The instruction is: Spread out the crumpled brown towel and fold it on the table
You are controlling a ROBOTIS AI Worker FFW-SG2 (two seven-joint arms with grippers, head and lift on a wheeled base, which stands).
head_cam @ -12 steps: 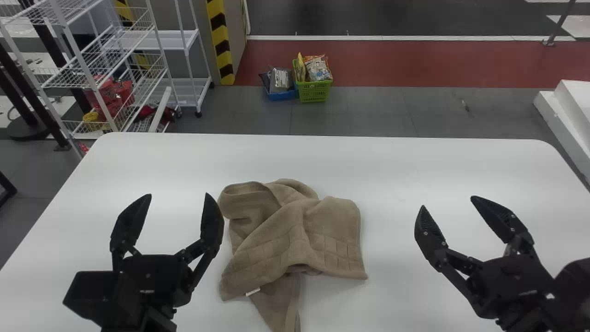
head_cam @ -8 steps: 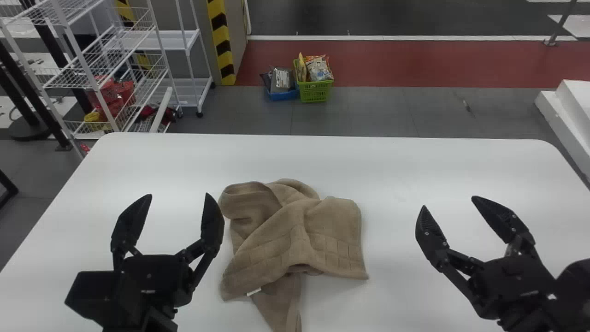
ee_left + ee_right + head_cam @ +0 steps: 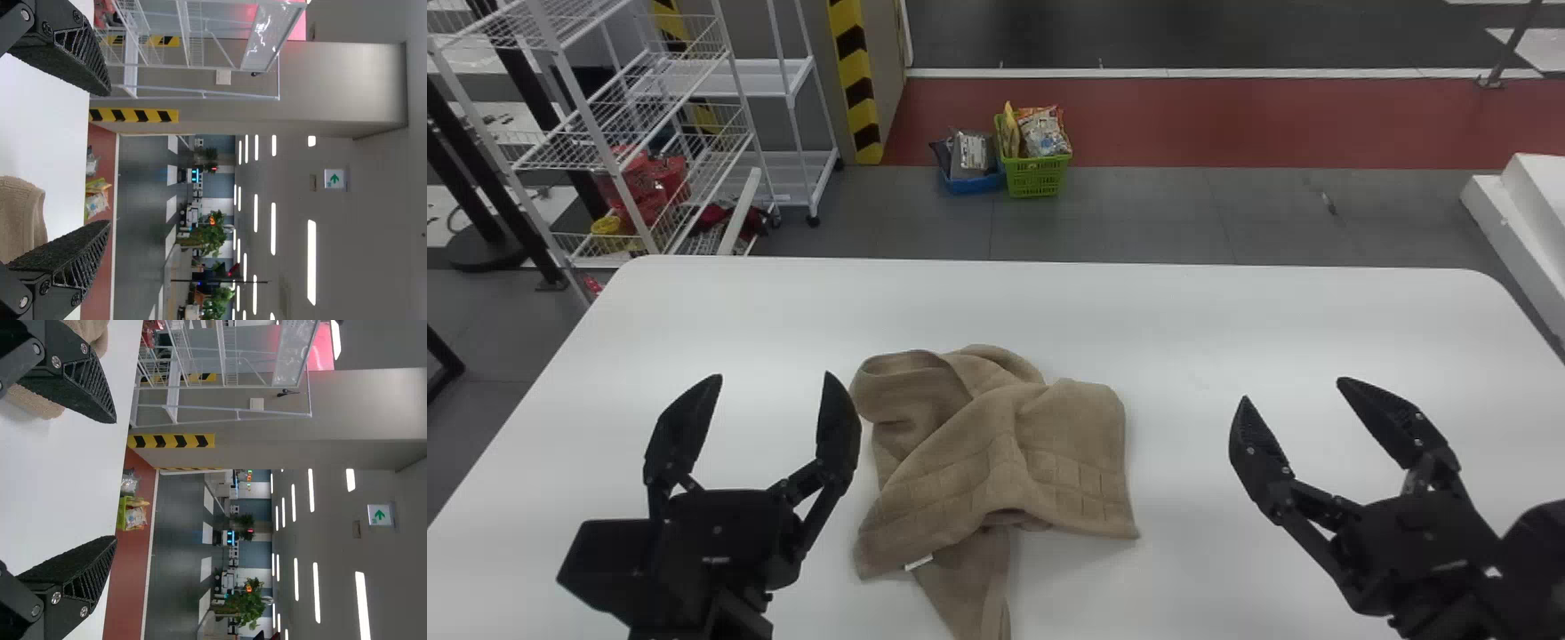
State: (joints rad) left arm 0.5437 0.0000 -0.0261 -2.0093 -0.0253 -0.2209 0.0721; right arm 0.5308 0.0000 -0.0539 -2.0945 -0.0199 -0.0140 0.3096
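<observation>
White desk: smooth, with rounded far corners.
Floor: grey tiles beyond the desk, then a red strip.
Baskets: blue and green, side by side on the floor, both filled.
Far left: a white wire rack, near a yellow-and-black striped pillar.
Towel: brown, crumpled on the desk between the grippers, nearer the left one, its near end running out of the head view's bottom edge.
Left gripper: wide open, nothing in it, one finger close by the towel; whether they touch, I cannot tell.
Right gripper: wide open and empty, well apart from the towel.
Change: next to none; towel and right gripper keep their places, the left gripper at most a trifle shifted.
Wrist views: these add ceiling lights, a green-and-white sign and leafy plants.
Head view: adds the towel's small white tag.
</observation>
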